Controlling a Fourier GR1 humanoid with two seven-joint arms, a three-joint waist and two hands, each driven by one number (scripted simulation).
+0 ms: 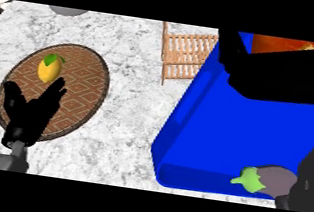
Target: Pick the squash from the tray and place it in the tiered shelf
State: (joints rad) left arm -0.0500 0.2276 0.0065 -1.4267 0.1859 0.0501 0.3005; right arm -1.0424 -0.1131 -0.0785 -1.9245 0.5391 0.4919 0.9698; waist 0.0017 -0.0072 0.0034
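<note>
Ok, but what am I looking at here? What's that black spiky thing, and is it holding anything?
You're looking down at a kitchen counter, as if through the robot's own eyes. The black spiky thing is the robot's left hand. Its fingers are straight and spread over a round brown plate, and it holds nothing. A yellow fruit with a green leaf lies on that plate, just above the hand. At the edge of the big blue tray, the robot's right hand holds a greyish vegetable with a green stem. Behind the tray is a wooden shelf. The black shapes on the right are the robot's right arm and hand.
</note>
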